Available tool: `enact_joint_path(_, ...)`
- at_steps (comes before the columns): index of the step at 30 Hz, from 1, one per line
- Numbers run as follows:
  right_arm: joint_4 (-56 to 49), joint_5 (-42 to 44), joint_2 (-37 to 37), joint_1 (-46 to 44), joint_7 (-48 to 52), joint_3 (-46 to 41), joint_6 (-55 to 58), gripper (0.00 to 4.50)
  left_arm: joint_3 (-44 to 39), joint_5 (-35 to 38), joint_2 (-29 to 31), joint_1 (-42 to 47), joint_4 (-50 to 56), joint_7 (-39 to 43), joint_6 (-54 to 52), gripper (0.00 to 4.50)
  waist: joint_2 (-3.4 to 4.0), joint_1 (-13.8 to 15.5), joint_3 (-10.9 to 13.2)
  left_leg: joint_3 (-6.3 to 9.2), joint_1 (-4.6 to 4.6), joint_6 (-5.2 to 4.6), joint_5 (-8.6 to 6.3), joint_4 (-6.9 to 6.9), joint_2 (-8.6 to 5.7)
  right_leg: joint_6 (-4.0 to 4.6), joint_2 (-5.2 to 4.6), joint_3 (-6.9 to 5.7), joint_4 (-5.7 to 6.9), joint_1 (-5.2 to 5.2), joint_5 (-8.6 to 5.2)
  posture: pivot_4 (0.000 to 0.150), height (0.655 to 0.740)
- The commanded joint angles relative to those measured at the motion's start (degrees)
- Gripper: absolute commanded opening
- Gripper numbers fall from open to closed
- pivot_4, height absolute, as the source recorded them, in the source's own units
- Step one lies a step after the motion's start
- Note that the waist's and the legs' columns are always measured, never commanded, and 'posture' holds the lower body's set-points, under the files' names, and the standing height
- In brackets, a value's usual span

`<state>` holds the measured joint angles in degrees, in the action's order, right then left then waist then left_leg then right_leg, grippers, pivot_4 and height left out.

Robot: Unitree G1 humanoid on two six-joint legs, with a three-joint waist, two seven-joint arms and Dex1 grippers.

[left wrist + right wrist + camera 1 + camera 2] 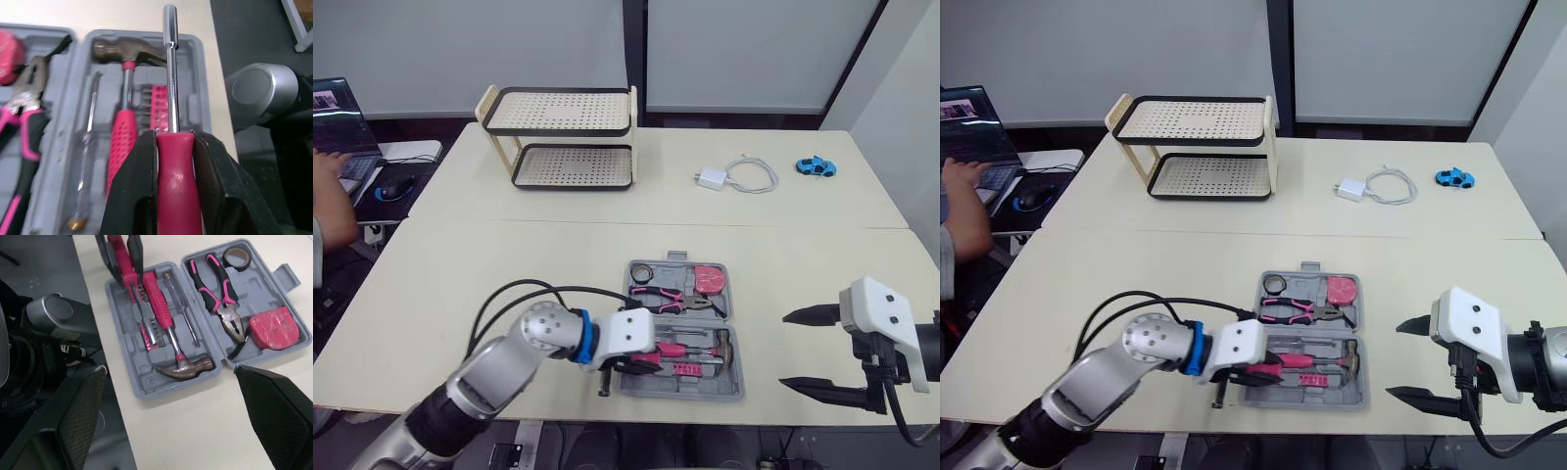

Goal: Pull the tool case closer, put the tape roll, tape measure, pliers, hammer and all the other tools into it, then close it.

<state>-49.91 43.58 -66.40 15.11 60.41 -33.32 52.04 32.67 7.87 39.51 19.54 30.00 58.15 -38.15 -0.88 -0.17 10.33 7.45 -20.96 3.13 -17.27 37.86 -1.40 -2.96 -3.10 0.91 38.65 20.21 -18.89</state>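
The grey tool case (736, 390) lies open near the table's front edge. Its far half holds the tape roll (641, 271), the pink-handled pliers (668, 296) and the pink tape measure (710, 279). Its near half holds the hammer (124, 51), a thin screwdriver (90, 122) and a strip of bits (157, 105). My left gripper (631, 364) is shut on a pink-handled driver (171, 88), whose steel shaft runs along the case's near edge. To the right of the case, my right gripper (784, 351) stands open and holds nothing.
A two-tier perforated rack (563, 137) stands at the back left. A white charger with cable (729, 177) and a blue toy car (815, 166) lie at the back right. A person's hand (331, 181) rests by a laptop off the table's left.
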Motion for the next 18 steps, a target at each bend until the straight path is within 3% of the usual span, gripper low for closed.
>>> enact_joint_path(1,-1.8,0.0,-0.3,0.5,-1.2,-1.2,1.1,4.5,3.3,-2.0,-1.5,1.7,3.3,-1.6,-3.7,0.68,-0.01,0.0,0.0,0.02,0.0,0.0,0.0,0.0,0.0,0.0,0.01,-0.01,0.01,0.0,0.0,0.15,0.74)
enact_joint_path(7,-2.5,-1.1,-0.4,1.5,-1.4,-0.6,0.7,4.5,8.2,-5.0,-3.9,2.6,3.1,-5.1,-9.6,0.68,-0.05,0.0,0.0,0.01,0.0,0.0,0.0,0.02,-0.01,-0.01,-0.01,0.01,0.01,-0.01,-0.01,0.15,0.74)
enact_joint_path(18,-3.2,-1.1,0.2,2.0,-1.5,-0.3,0.6,4.5,11.0,-7.6,-3.2,2.0,-0.8,-5.3,-5.6,0.68,-0.06,0.1,0.0,0.04,0.01,0.0,0.0,0.04,0.01,-0.01,-0.02,-0.01,0.05,-0.02,-0.01,0.15,0.74)
